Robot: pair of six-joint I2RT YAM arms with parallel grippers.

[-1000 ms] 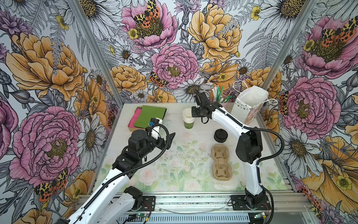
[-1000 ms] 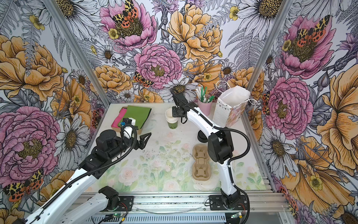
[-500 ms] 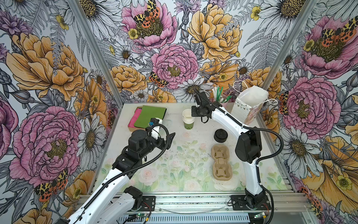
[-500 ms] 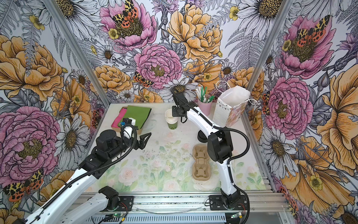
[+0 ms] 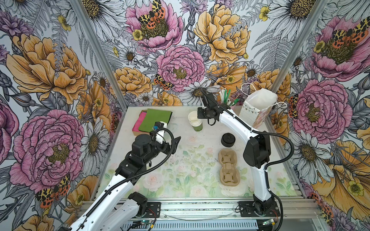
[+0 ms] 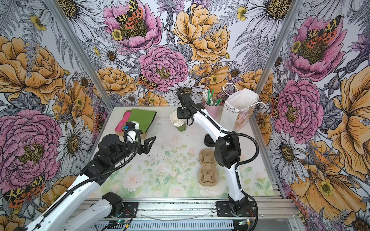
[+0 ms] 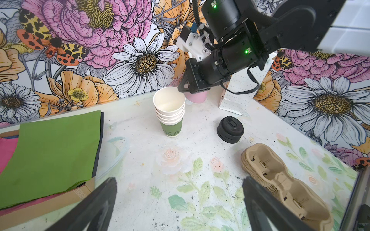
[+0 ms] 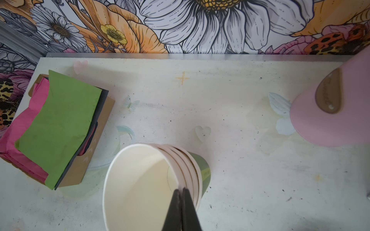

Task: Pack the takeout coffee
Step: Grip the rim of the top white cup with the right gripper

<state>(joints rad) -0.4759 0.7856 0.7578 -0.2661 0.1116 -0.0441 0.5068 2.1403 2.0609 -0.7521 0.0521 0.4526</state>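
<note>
The takeout coffee things are in view on the table. A stack of lidless white-and-green paper cups (image 5: 195,122) (image 6: 178,123) (image 7: 170,112) (image 8: 140,180) stands at the back middle of the table. My right gripper (image 5: 197,118) (image 6: 179,117) (image 7: 180,90) (image 8: 181,191) is shut on the rim of the stack's top cup, one finger inside the cup and one outside. My left gripper (image 5: 174,145) (image 6: 151,145) (image 7: 179,186) hovers open over the table's left middle, nothing between its fingers.
A stack of loose black lids (image 5: 227,139) (image 7: 230,130) sits right of the cups. A brown pulp cup carrier (image 5: 229,168) (image 7: 280,180) lies nearer the front. A white paper bag (image 5: 258,108) and a pink cup of stirrers (image 6: 212,109) stand back right. A box of green and pink napkins (image 5: 155,121) sits back left.
</note>
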